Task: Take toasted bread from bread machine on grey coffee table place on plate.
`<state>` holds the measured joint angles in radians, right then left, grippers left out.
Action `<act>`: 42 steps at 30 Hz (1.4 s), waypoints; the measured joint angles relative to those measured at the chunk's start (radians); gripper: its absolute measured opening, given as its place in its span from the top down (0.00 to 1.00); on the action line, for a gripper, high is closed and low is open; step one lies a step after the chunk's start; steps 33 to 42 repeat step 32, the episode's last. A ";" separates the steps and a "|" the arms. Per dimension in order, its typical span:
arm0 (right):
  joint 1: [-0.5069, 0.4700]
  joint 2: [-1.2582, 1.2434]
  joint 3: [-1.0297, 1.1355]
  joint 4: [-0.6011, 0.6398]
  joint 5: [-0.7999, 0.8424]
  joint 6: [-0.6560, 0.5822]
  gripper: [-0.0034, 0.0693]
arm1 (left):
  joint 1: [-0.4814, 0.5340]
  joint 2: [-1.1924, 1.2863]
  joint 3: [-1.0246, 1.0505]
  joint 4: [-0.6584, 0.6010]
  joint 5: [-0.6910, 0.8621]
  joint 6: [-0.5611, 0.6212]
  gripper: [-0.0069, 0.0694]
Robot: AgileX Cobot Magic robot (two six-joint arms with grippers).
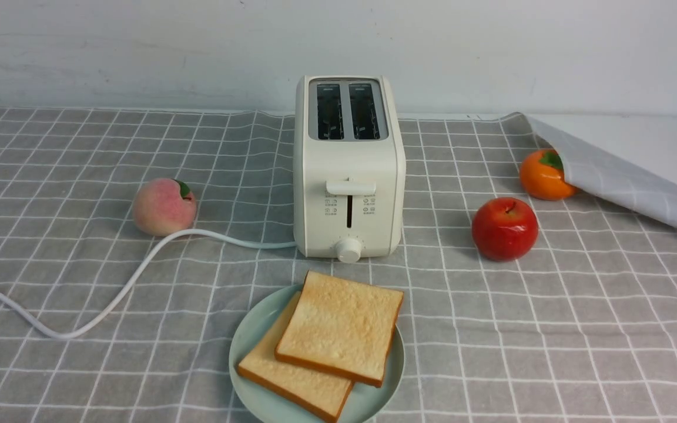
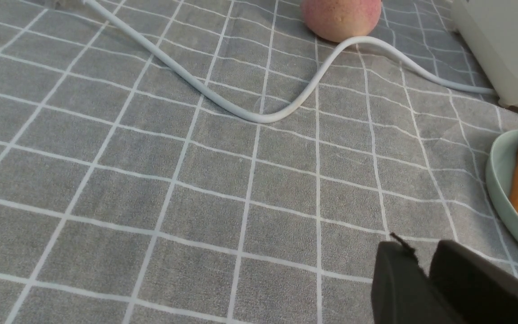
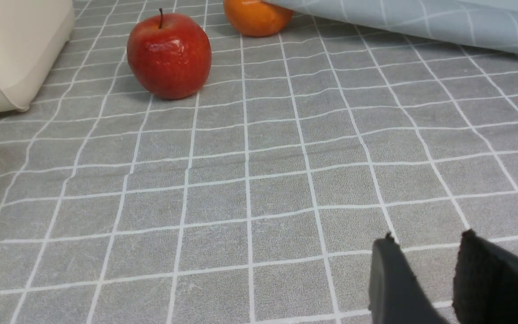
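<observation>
Neither gripper shows in my front view, so from there I read only the layout: the bread machine (image 1: 348,167) stands upright at the middle of the grey coffee table (image 1: 550,329) with both slots dark and empty, and the plate (image 1: 250,335) sits just in front of it carrying both slices, the upper toast (image 1: 341,326) lying flat and overlapping the lower toast (image 1: 297,382). A peach (image 1: 164,207) rests to the toaster's left beside the white cord (image 1: 109,294); a red apple (image 1: 504,228) and an orange (image 1: 544,175) lie to its right, the orange partly under a folded-back cloth corner (image 1: 638,176). On my left wrist view, the left gripper (image 2: 425,270) hangs low over bare cloth, fingers nearly together with only a thin gap and nothing between them; I cannot tell if it is fully closed. The plate's rim and a slice edge lie near it, apart. On my right wrist view, the right gripper (image 3: 425,265) hovers low, fingers slightly parted and empty, with a toast corner far across the frame, well apart.
</observation>
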<state>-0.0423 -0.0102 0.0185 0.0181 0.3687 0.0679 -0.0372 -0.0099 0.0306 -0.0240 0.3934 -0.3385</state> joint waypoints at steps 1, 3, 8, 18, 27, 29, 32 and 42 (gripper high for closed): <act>0.000 0.000 0.000 0.000 0.000 0.000 0.65 | 0.000 0.000 0.000 0.000 0.000 0.000 0.77; 0.000 0.000 0.000 0.000 0.000 0.000 0.65 | 0.000 0.000 0.000 0.000 0.000 0.000 0.77; 0.000 0.000 0.000 0.000 0.000 0.000 0.64 | 0.000 0.000 0.000 0.000 0.000 0.000 0.77; 0.000 0.000 0.000 0.000 0.000 0.000 0.63 | 0.000 0.000 0.000 0.000 0.000 0.000 0.75; 0.000 0.000 0.000 0.000 0.000 0.000 0.62 | 0.000 0.000 0.000 0.000 0.000 0.000 0.74; 0.000 0.000 0.000 0.000 0.000 0.000 0.62 | 0.000 0.000 0.000 0.000 0.000 0.000 0.74; 0.000 0.000 0.000 0.000 0.000 0.000 0.62 | 0.000 0.000 0.000 0.000 0.000 0.000 0.73; 0.000 0.000 0.000 0.000 0.000 0.000 0.62 | 0.000 0.000 0.000 0.000 0.000 0.000 0.73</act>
